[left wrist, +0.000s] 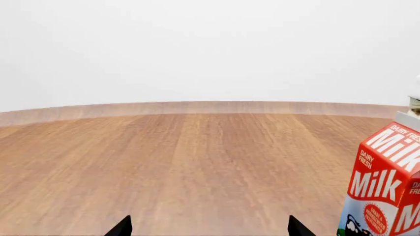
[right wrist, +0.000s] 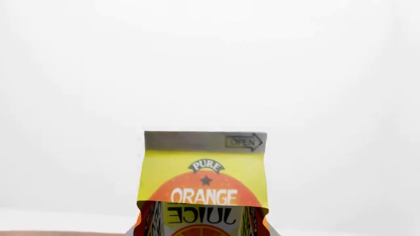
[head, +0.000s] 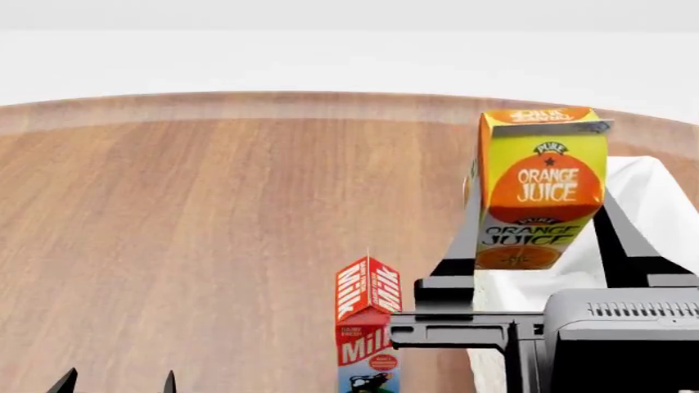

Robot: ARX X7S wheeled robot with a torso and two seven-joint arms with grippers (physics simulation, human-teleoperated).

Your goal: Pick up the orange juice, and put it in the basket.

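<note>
The orange juice [head: 541, 196], a yellow-and-orange gable-top carton, hangs upright in the air, clamped between the two dark fingers of my right gripper [head: 538, 225]. It fills the lower middle of the right wrist view [right wrist: 204, 182]. Just behind and below it, at the right edge of the head view, lies the basket's white cloth liner [head: 656, 205]; the wicker sides are hidden by my arm. My left gripper [head: 118, 383] is open and empty, low over the wooden table near its front, and only its two fingertips show in the left wrist view [left wrist: 210, 229].
A red-and-white Milk carton [head: 368, 332] stands upright on the wooden table [head: 218, 213], between my two arms; it also shows in the left wrist view [left wrist: 387, 187]. My right arm's dark housing [head: 611, 344] fills the lower right.
</note>
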